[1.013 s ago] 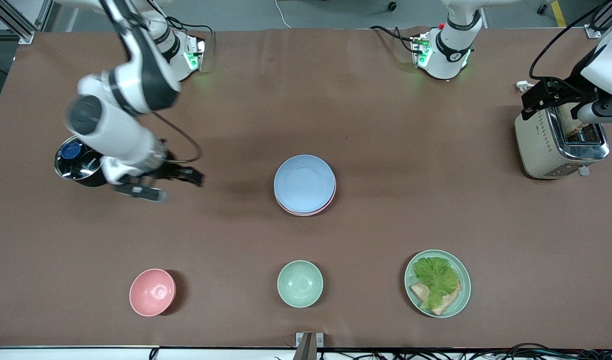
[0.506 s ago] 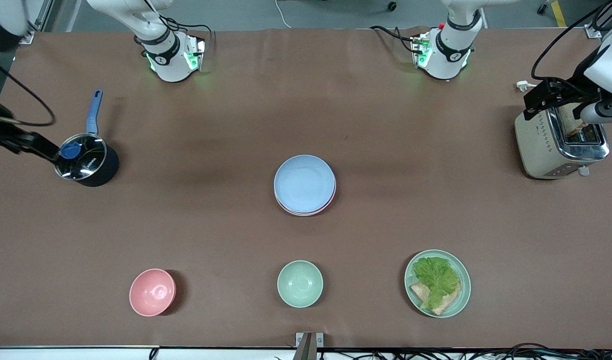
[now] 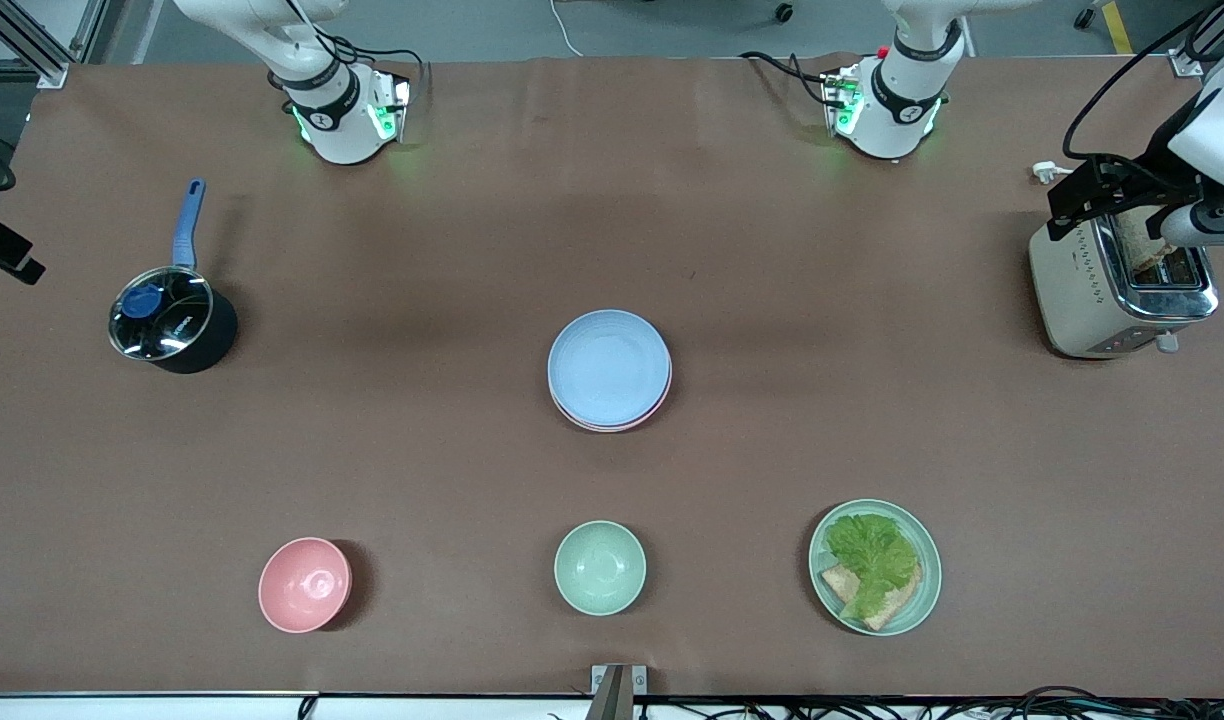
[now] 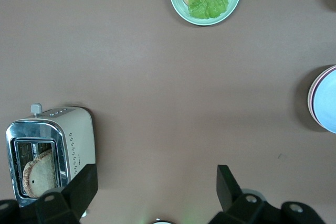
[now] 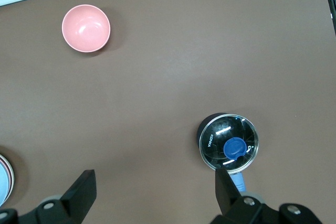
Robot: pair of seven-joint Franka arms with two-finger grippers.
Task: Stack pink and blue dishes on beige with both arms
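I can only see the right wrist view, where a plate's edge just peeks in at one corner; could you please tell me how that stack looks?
Observer: The blue plate lies on the pink plate at mid-table; only the pink rim shows, and I cannot make out a beige plate beneath.
Operator: Thank you. And where is the other arm, please?
Observer: The left gripper is open, over the toaster at the left arm's end of the table.
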